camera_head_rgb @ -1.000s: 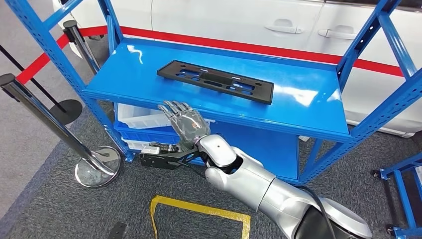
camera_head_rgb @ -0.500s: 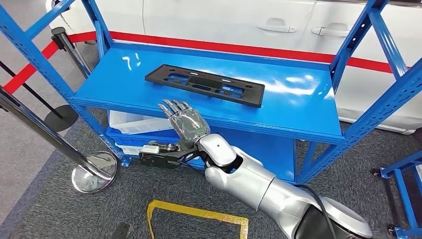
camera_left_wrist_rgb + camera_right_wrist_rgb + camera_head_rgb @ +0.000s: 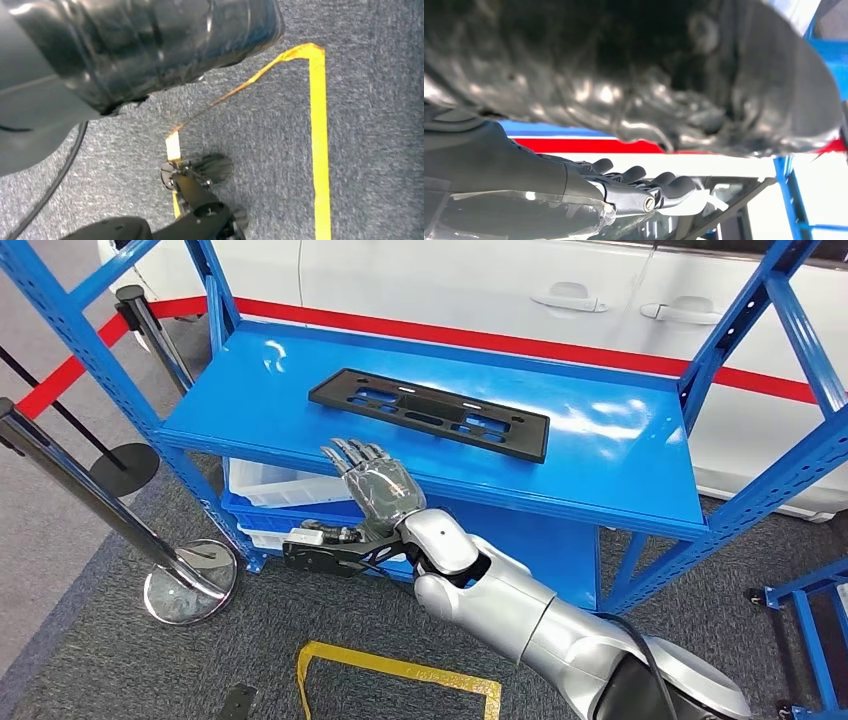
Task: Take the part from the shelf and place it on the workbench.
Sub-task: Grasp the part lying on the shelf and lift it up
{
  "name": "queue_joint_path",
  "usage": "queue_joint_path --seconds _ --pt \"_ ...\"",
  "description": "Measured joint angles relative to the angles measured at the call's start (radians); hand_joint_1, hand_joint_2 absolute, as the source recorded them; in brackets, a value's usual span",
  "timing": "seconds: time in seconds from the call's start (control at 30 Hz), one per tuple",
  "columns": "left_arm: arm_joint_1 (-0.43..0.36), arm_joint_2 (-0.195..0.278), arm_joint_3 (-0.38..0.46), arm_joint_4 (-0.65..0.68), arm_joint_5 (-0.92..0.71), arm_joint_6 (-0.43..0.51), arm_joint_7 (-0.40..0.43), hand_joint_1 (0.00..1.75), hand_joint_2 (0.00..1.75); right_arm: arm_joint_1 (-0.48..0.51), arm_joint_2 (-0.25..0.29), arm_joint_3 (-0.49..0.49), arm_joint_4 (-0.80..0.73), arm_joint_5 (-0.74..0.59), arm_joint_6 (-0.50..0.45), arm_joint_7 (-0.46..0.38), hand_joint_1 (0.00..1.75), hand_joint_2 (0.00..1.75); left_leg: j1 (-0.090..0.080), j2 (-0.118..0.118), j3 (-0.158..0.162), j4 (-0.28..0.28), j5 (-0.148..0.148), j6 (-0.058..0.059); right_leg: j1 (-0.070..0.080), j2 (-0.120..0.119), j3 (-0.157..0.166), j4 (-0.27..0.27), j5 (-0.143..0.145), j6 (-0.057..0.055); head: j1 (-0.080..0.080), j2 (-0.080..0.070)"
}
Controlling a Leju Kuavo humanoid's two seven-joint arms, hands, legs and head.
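Note:
The part (image 3: 430,412) is a long flat black plate with several cut-outs, lying flat on the top level of the blue shelf (image 3: 620,455), near its middle. My right hand (image 3: 372,483) is just in front of and above the shelf's front edge, left of the part's middle. Its fingers (image 3: 644,184) are stretched out together, pointing toward the shelf and holding nothing. It does not touch the part. In the left wrist view my left hand (image 3: 150,45) is a dark, shiny blurred bulk hanging over the carpet, and its fingers are hidden.
Two chrome-based barrier posts (image 3: 190,580) stand left of the shelf. A white bin (image 3: 270,485) sits on the lower level. A white car (image 3: 480,285) is behind the shelf. Yellow tape (image 3: 400,668) marks the grey carpet, and another blue frame (image 3: 812,640) stands at the right.
The whole picture has shifted slightly, so the camera moved. My right hand keeps its place by the shelf's front edge, and the part lies where it was.

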Motion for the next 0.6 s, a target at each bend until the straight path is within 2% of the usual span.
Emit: queue_joint_path --seconds 0.03,0.07,0.1,0.17,0.23,0.27,0.33,0.37,0.4,0.43,0.47,0.53,0.57,0.6 --pt "0.0 0.0 -0.001 0.0 0.0 0.0 0.0 0.0 0.0 -0.002 0.0 -0.001 0.0 0.005 -0.012 0.006 0.0 0.0 -0.001 -0.001 0.002 0.003 -0.004 -0.004 0.002 0.0 0.033 -0.066 0.023 -0.002 0.0 0.0" --pt "-0.001 0.0 -0.002 0.0 0.0 0.001 0.0 0.0 0.0 -0.003 -0.001 -0.002 0.0 0.012 -0.025 0.011 0.0 0.0 -0.001 -0.001 0.002 0.004 -0.007 -0.008 0.003 0.001 0.056 -0.111 0.034 -0.004 -0.001 0.0" --pt "-0.001 0.0 -0.003 0.0 -0.001 0.002 0.0 0.0 0.0 -0.005 -0.001 -0.003 0.001 0.019 -0.038 0.016 0.0 0.0 -0.002 -0.001 0.003 0.003 -0.009 -0.013 0.006 0.002 0.068 -0.133 0.033 -0.006 -0.001 0.0" --pt "-0.002 0.0 -0.007 0.0 -0.001 0.002 -0.001 0.0 0.0 -0.006 -0.003 -0.005 0.004 0.025 -0.058 0.021 0.0 0.0 -0.001 -0.001 0.005 -0.001 -0.009 -0.024 0.009 0.004 0.072 -0.141 0.032 -0.013 -0.002 0.0" --pt "-0.002 -0.001 -0.009 0.0 0.0 0.002 -0.001 0.0 0.0 -0.006 -0.004 -0.008 0.009 0.025 -0.073 0.023 0.0 0.0 0.002 0.001 0.0 0.015 -0.023 -0.033 0.006 0.004 0.081 -0.152 0.035 -0.023 -0.004 0.0" --pt "-0.002 -0.002 -0.01 0.0 0.0 0.002 -0.001 0.0 0.0 -0.007 -0.004 -0.011 0.012 0.023 -0.08 0.023 0.0 0.0 0.002 0.002 -0.015 0.049 -0.042 -0.036 0.004 0.003 0.085 -0.157 0.035 -0.028 -0.005 0.0" --pt "-0.002 -0.003 -0.013 0.0 0.001 0.002 0.001 0.0 0.0 -0.006 -0.004 -0.017 0.019 0.022 -0.091 0.025 0.0 0.0 0.002 0.002 -0.076 0.168 -0.095 -0.041 0.005 0.002 0.089 -0.16 0.033 -0.035 -0.007 0.0" --pt "-0.001 -0.003 -0.014 0.0 0.002 0.002 0.003 0.0 0.0 -0.005 -0.004 -0.019 0.024 0.022 -0.093 0.026 0.0 0.0 0.002 0.002 -0.109 0.228 -0.113 -0.043 0.006 0.001 0.09 -0.159 0.032 -0.037 -0.007 0.0" --pt "0.0 -0.003 -0.015 0.0 0.002 0.002 0.005 0.0 0.0 -0.003 -0.005 -0.02 0.028 0.022 -0.093 0.028 0.0 0.0 0.002 0.002 -0.131 0.263 -0.116 -0.044 0.007 0.001 0.091 -0.158 0.03 -0.039 -0.007 0.0" --pt "0.002 -0.003 -0.015 0.0 0.003 0.002 0.008 0.0 0.0 0.0 -0.006 -0.02 0.033 0.022 -0.093 0.029 0.0 0.0 0.002 0.002 -0.136 0.261 -0.1 -0.044 0.008 0.002 0.092 -0.156 0.027 -0.04 -0.007 0.0" --pt "0.002 -0.003 -0.015 0.0 0.003 0.001 0.011 0.0 0.0 0.002 -0.006 -0.02 0.036 0.022 -0.093 0.029 0.0 0.0 0.002 0.002 -0.122 0.22 -0.066 -0.043 0.008 0.003 0.094 -0.153 0.024 -0.039 -0.007 0.0" --pt "0.0 -0.003 -0.015 0.0 0.003 -0.001 0.014 0.0 0.0 0.003 -0.007 -0.021 0.042 0.022 -0.093 0.029 0.0 0.0 0.001 0.003 -0.066 0.091 0.0 -0.038 0.009 0.004 0.097 -0.146 0.015 -0.035 -0.008 0.0" --pt "-0.001 -0.003 -0.015 0.0 0.003 -0.001 0.015 0.0 0.0 0.003 -0.007 -0.021 0.044 0.023 -0.093 0.029 0.0 0.0 -0.001 0.002 -0.043 0.043 0.015 -0.034 0.011 0.005 0.097 -0.143 0.012 -0.031 -0.007 0.0" --pt "-0.002 -0.003 -0.016 0.0 0.003 -0.002 0.017 0.0 0.0 0.004 -0.008 -0.021 0.046 0.023 -0.093 0.03 0.0 0.0 -0.004 0.002 -0.032 0.017 0.018 -0.031 0.012 0.005 0.096 -0.142 0.01 -0.027 -0.006 0.0"
